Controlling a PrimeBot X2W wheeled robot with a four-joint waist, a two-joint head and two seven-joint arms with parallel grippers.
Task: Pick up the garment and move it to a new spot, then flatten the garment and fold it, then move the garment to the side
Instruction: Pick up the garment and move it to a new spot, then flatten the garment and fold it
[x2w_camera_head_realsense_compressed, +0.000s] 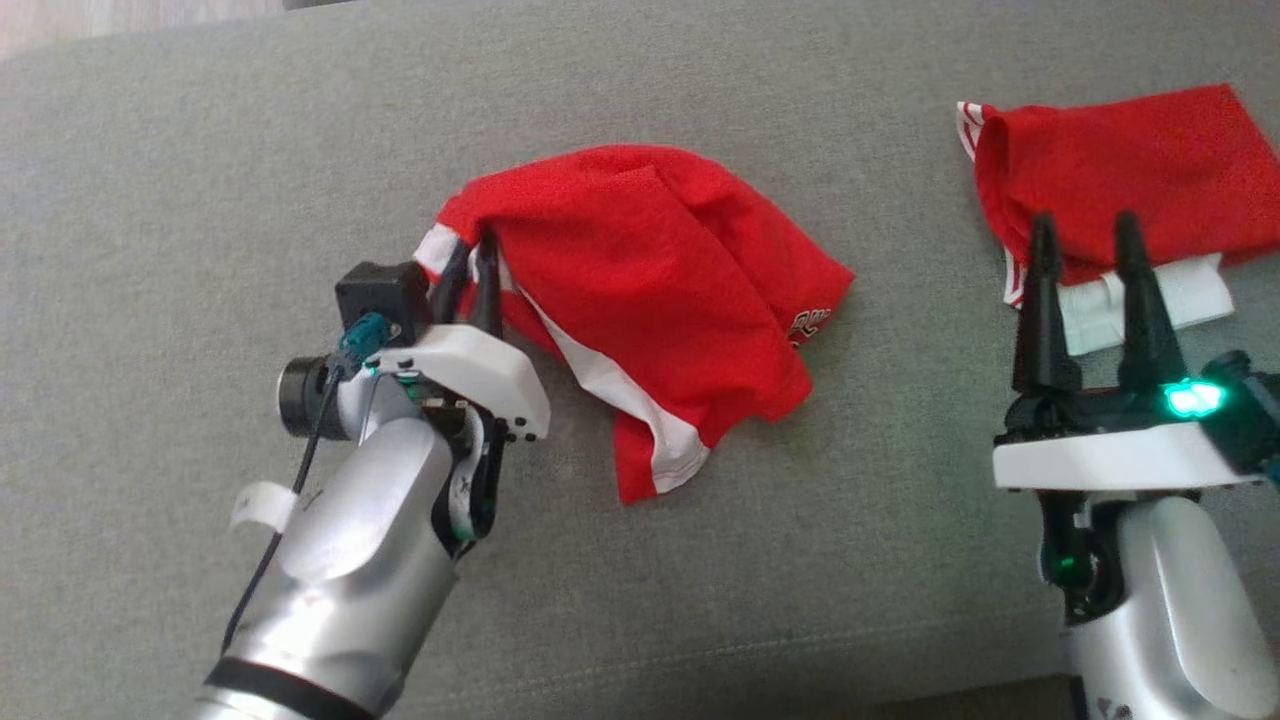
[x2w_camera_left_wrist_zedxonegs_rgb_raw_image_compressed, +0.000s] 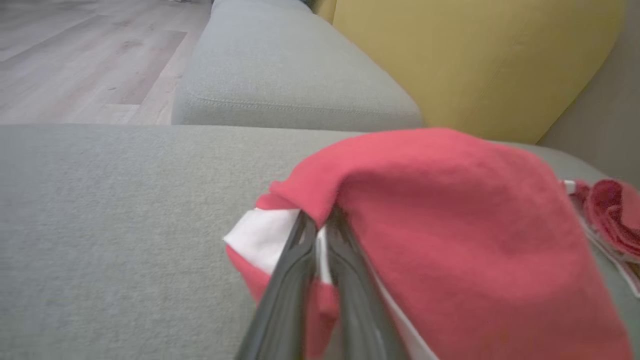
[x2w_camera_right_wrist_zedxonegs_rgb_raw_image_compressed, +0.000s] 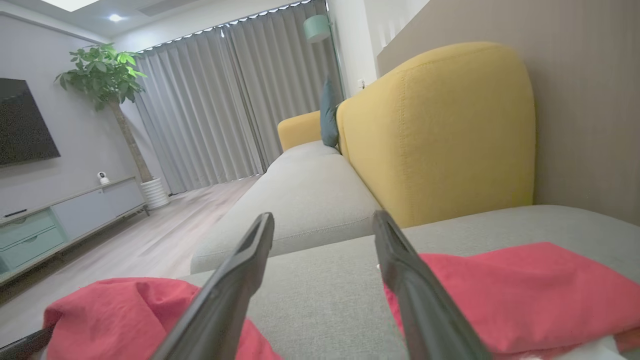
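Left gripper (x2w_camera_left_wrist_zedxonegs_rgb_raw_image_compressed: 322, 225) sits nearest the lens: two dark fingers nearly together, opening to let go of the garment (x2w_camera_head_realsense_compressed: 650, 270) at its white-banded edge. A sliver of white cloth shows in the slit between them.

Garment is red mesh with white trim. It lies crumpled on the grey sofa cushion (x2w_camera_head_realsense_compressed: 200, 150), humped up right at the left gripper's fingertips and spreading away from them toward the right gripper (x2w_camera_head_realsense_compressed: 1085, 235). Its far corner, with a small printed mark, sits roughly midway between the two grippers. White stripe (x2w_camera_head_realsense_compressed: 612, 382) runs down the near fold, just right of the left gripper's white housing.

Right gripper is released, fingers spread wide, well apart from the garment. It points at a second red cloth (x2w_camera_head_realsense_compressed: 1120, 170) lying just past its fingertips. In the head view the tips overlap that cloth's near edge; whether they touch cannot be told. White folded piece (x2w_camera_head_realsense_compressed: 1200, 295) lies under that cloth, between and right of the right gripper's fingers. Green light (x2w_camera_head_realsense_compressed: 1190, 398) is lit on the right gripper's base.

Beyond both grippers are another grey seat section (x2w_camera_right_wrist_zedxonegs_rgb_raw_image_compressed: 310, 195) and a yellow backrest (x2w_camera_right_wrist_zedxonegs_rgb_raw_image_compressed: 440, 130) to the right of the fingers, with a teal pillow (x2w_camera_right_wrist_zedxonegs_rgb_raw_image_compressed: 328, 115) against it. Left of the right gripper's fingers, farther off: wood floor (x2w_camera_right_wrist_zedxonegs_rgb_raw_image_compressed: 165, 235), grey curtains (x2w_camera_right_wrist_zedxonegs_rgb_raw_image_compressed: 225, 100), potted plant (x2w_camera_right_wrist_zedxonegs_rgb_raw_image_compressed: 100, 75), and a dark screen (x2w_camera_right_wrist_zedxonegs_rgb_raw_image_compressed: 22, 125) on the wall above a low cabinet (x2w_camera_right_wrist_zedxonegs_rgb_raw_image_compressed: 65, 215).
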